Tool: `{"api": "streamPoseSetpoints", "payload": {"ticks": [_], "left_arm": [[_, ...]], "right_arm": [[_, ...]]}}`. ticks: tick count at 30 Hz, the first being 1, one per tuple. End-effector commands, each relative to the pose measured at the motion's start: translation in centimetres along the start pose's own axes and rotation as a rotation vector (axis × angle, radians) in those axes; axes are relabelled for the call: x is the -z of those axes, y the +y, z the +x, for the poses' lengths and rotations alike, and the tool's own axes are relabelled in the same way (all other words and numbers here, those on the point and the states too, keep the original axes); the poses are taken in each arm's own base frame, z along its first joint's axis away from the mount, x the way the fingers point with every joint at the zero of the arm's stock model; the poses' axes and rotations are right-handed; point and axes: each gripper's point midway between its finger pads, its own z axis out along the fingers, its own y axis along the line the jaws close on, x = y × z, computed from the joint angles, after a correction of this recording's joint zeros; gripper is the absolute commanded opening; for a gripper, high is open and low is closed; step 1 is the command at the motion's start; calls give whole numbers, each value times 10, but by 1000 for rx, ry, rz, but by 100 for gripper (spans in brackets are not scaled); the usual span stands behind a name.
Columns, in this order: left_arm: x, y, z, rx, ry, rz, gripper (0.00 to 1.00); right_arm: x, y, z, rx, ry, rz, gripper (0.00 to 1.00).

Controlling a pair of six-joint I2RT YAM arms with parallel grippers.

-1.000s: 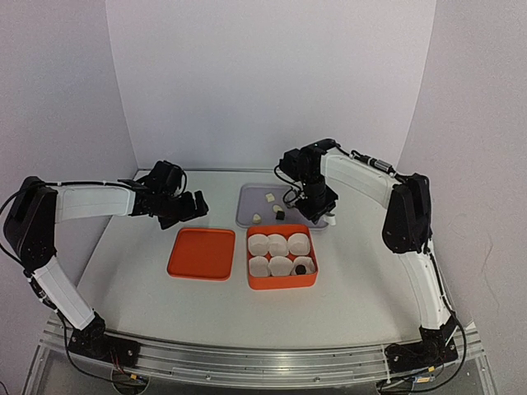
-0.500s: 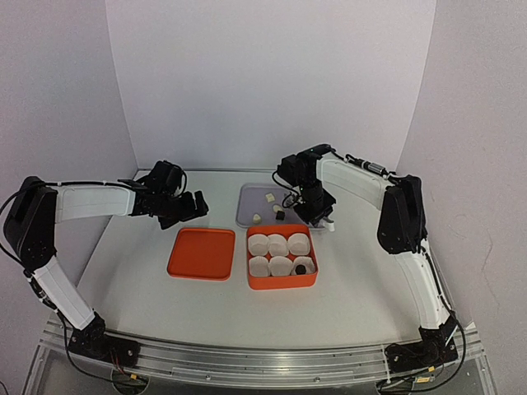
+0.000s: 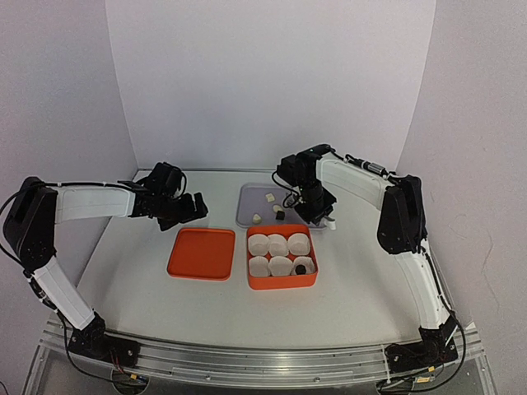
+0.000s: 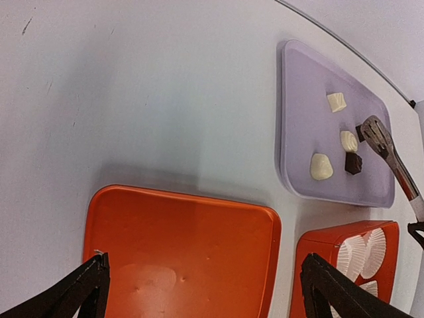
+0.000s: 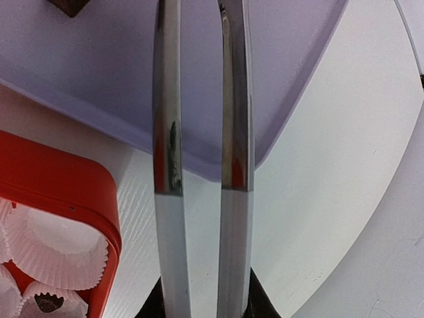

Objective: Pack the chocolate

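Three cream chocolate pieces [image 4: 320, 167] and a dark one [image 4: 353, 163] lie on the purple tray [image 4: 298, 99]. My right gripper [image 3: 317, 203] is shut on metal tongs [image 5: 165, 132]. The tong tips [image 4: 374, 129] sit over the tray beside another dark piece [image 4: 361, 132], which they partly hide. I cannot tell whether the tips touch it. One dark chocolate [image 3: 302, 268] rests in a paper cup in the orange box [image 3: 280, 282]. My left gripper [image 4: 202, 271] hangs open over the orange lid [image 4: 179, 238], holding nothing.
Several white pleated paper cups [image 3: 280, 245] fill the orange box, which stands just in front of the tray [image 3: 247, 197]. The lid [image 3: 202, 253] lies flat to the box's left. White walls close in the table on three sides.
The tong blades have closed in toward each other. The right gripper has shifted slightly left over the tray. The left arm has barely moved.
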Motion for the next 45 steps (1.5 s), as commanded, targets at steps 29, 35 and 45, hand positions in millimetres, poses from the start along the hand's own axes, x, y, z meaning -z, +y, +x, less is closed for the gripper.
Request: {"api": "streamPoseSetpoints", "payload": {"ticks": [29,35,45], "left_arm": [[35,5,-8,24,-80,27,100],[40,7,-7,27,-81,24,100],[53,12,-8,41,-109,20,100]], "right_arm": [[139,26,121,217,-132,-15,6],[154,55,171,268,-101,-163,5],[145,66,218,321,46,-216,4]]}}
